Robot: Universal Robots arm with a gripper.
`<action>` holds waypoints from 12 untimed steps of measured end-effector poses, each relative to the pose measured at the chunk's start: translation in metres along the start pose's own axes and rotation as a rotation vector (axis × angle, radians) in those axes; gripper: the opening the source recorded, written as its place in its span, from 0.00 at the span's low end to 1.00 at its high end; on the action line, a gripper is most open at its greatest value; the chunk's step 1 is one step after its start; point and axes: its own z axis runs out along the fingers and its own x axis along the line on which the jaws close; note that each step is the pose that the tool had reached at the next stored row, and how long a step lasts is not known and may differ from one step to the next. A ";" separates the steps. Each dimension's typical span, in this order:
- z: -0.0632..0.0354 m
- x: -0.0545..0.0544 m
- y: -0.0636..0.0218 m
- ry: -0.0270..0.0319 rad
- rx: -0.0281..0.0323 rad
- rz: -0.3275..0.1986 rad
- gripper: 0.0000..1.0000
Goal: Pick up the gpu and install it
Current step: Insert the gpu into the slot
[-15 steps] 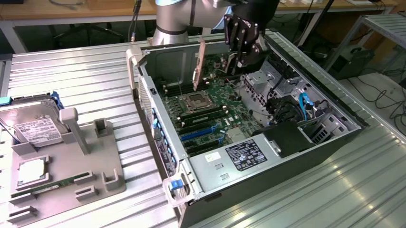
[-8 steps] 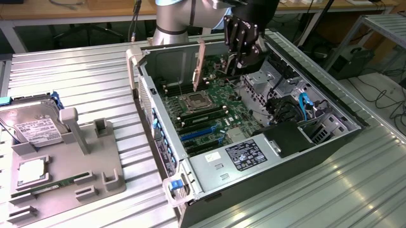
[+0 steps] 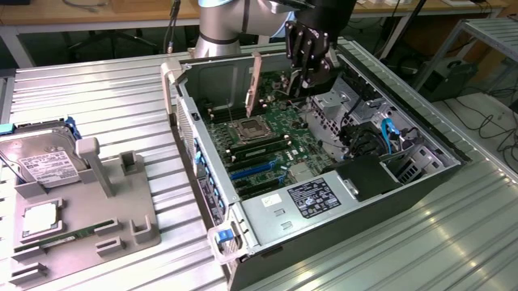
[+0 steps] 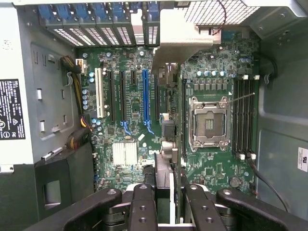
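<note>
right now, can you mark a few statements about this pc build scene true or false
1. The gripper is closed on the gpu over the open computer case. True.
2. The hard drive sits inside the case. False: it rests on the grey holder outside the case, on the exterior view's left.
3. The cpu socket has no cooler over it. True.
4. The gpu is seated in the blue slot. False: that slot is empty, and the card is in the gripper.
</note>
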 end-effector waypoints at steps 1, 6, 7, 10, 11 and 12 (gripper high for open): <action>0.0002 0.000 0.0000 -0.0001 0.0000 0.000 0.28; 0.0014 0.000 0.0002 -0.0001 0.0000 -0.002 0.28; 0.0016 0.000 0.0002 -0.0001 0.0000 -0.002 0.28; 0.0024 0.000 0.0003 -0.0002 0.0000 -0.003 0.28; 0.0027 0.000 0.0003 -0.0003 0.0000 -0.003 0.28; 0.0029 0.000 0.0004 -0.0003 0.0000 -0.004 0.28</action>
